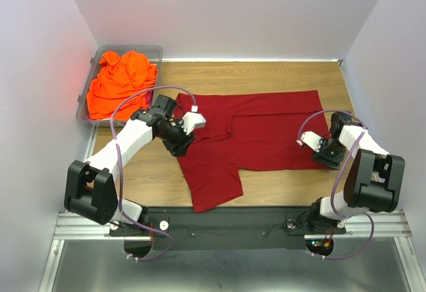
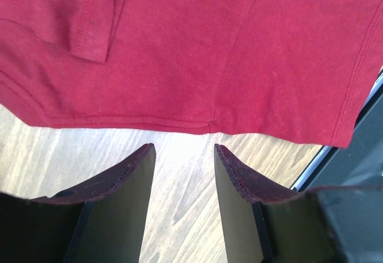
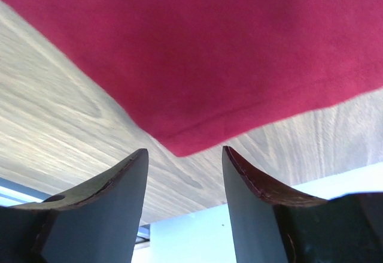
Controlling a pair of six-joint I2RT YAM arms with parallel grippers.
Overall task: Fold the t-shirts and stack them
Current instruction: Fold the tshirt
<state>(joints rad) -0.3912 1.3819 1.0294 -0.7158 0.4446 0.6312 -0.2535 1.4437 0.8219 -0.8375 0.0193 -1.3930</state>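
Both grippers sit low over the table (image 2: 36,149), jaws parted and empty. The left gripper (image 2: 182,149) has the red shirt's (image 2: 209,47) hem just ahead of its tips, and the right gripper (image 3: 182,152) faces a corner of it, likely so each can pinch an edge for a fold. The shirt lies spread between them. Beyond the left gripper, the orange shirt (image 1: 120,82) lies crumpled in the bin (image 1: 157,52). No writing shows.

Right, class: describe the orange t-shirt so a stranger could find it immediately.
Start at the wooden table and go to its far left corner, where a clear grey bin sits. The orange t-shirt lies crumpled inside it, unlike the crimson t-shirt spread out on the table.
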